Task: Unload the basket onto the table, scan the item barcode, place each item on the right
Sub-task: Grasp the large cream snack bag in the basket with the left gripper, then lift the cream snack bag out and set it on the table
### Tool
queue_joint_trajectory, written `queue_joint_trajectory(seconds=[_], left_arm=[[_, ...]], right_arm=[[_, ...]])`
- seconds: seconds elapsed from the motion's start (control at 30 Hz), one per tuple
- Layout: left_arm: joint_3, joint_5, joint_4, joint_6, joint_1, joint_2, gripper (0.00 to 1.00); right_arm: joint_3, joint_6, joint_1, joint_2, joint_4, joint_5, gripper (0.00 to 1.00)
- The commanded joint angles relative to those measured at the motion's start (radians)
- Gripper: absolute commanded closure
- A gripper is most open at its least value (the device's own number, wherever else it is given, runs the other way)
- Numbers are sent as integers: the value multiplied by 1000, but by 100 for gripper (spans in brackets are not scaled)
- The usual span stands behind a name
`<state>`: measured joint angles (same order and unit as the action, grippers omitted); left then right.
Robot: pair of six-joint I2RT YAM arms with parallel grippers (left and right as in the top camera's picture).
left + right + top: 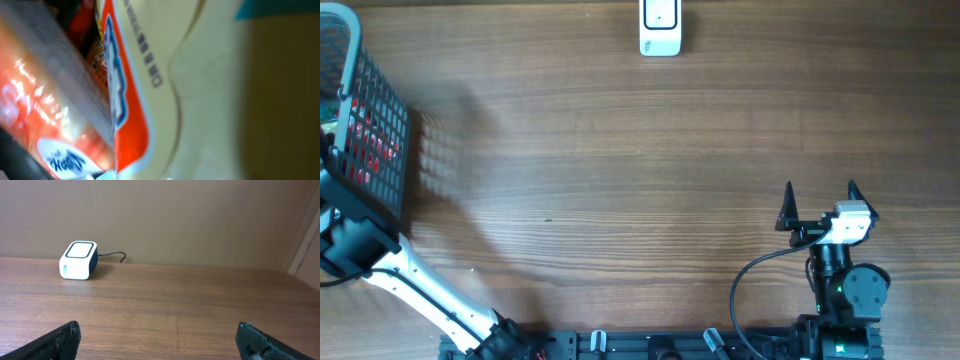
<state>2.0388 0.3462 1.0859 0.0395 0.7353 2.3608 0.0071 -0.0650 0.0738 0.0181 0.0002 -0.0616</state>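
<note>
Inside the basket (382, 150), left table edge: pick-up step in hand.
My left gripper, hidden there, is closed tight. Whether it pinches the cream-and-orange packet (200, 100) filling its view, I cannot tell. Next move: stay at the basket and open again, my right gripper (820, 198) wide and well aside.

A cream-and-orange packet (190, 90) fills the left wrist view; the white scanner (660, 28) sits at the table's (620, 150) far edge.
</note>
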Motion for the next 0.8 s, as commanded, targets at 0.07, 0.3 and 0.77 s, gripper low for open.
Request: queue_joint_trajectory(seconds=[0.07,0.3,0.77], left_arm=[[-10,-115,2,55,-60,-213,96],[-10,-238,-3,134,-71,-429,96],[-10,-898,35,133,-78,-665,96]], right_arm=[[-2,15,5,-11,1,10,0],[-2,14,5,-11,2,10,0],[-2,15,5,-11,2,10,0]])
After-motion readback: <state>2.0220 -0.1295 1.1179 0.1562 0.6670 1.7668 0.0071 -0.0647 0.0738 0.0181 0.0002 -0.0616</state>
